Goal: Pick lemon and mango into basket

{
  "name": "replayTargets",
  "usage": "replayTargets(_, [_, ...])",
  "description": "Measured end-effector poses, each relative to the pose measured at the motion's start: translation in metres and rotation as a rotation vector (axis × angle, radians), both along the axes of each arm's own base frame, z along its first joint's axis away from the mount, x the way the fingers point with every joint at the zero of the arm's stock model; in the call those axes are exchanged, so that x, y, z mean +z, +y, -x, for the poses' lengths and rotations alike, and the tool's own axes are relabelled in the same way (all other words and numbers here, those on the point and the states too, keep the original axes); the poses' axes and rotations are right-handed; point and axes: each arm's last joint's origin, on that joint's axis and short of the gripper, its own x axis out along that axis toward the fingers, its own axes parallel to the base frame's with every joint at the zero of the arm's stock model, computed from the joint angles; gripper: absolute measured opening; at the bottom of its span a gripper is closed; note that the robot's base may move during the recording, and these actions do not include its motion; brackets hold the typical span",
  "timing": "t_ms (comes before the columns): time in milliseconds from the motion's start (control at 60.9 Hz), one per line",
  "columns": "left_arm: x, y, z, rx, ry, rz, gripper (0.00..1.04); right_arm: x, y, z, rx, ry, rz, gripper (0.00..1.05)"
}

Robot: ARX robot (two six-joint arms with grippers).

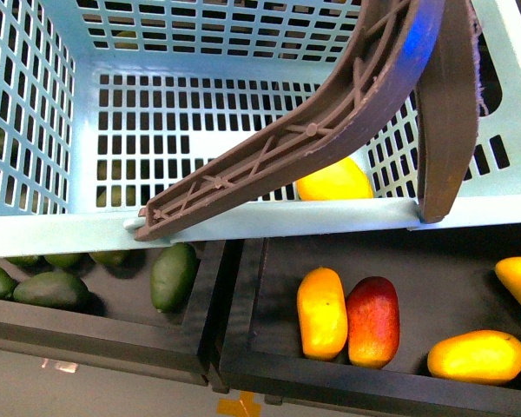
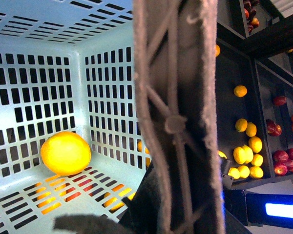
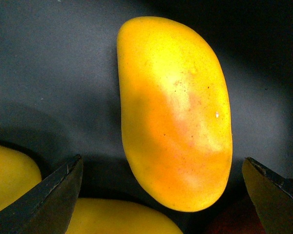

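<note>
The small, plump, yellow-orange lemon [image 1: 334,181] is seen lying on the slotted floor of the light turquoise plastic basket [image 1: 35,130]. It sits against the near wall towards the right-hand end and is partly covered in the front view by the brown ribbed swing handle [image 1: 330,122], which is slanted across the opening. In the left wrist view the lemon [image 2: 66,152] is shown alone on the basket floor near a corner of the slotted walls, while the swing handle [image 2: 176,117] fills the middle of the picture, very close to the camera. The fingers of the left gripper cannot be made out clearly, so it cannot be told whether they are apart or together. The smooth, elongated yellow-orange mango [image 3: 176,112] is found outside the basket, lying on a dark surface. It is framed by the right gripper [image 3: 162,161], whose two dark fingers [image 3: 49,195] are spread wide, one on each side of the fruit, with neither seen touching it. In the front view, a black tray [image 1: 451,278] below the basket's near rim holds several yellow-orange elongated fruits [image 1: 321,313], one of them touching a dark red mango [image 1: 373,321]. Which of these lies under the right gripper cannot be told. Dark green oval fruits [image 1: 174,276] are laid in the neighbouring tray [image 1: 87,334] to the left.
</note>
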Motion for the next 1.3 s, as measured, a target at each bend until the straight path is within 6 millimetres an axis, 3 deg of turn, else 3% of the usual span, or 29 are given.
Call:
replayTargets(345, [0.000, 0.000, 0.000, -0.003, 0.001, 0.002, 0.04, -0.011, -0.005, -0.023, -0.039, -0.005, 0.005, 0.96])
replayTargets(755, [0.000, 0.000, 0.000, -0.001, 0.000, 0.001, 0.04, -0.028, -0.003, -0.032, -0.066, 0.011, -0.004, 0.96])
replayTargets(886, [0.000, 0.000, 0.000, -0.002, 0.001, 0.001, 0.04, -0.034, -0.001, -0.031, -0.094, 0.013, -0.009, 0.70])
replayTargets(935, [0.000, 0.000, 0.000, -0.002, 0.001, 0.001, 0.04, -0.034, -0.001, -0.031, -0.102, 0.011, -0.015, 0.66])
replayTargets(1165, [0.000, 0.000, 0.000, -0.001, 0.000, 0.001, 0.04, -0.030, 0.000, -0.024, -0.104, -0.009, -0.060, 0.65])
replayTargets(1296, [0.000, 0.000, 0.000, 0.000, 0.000, 0.000, 0.04, -0.013, 0.002, -0.018, -0.086, -0.052, -0.114, 0.65])
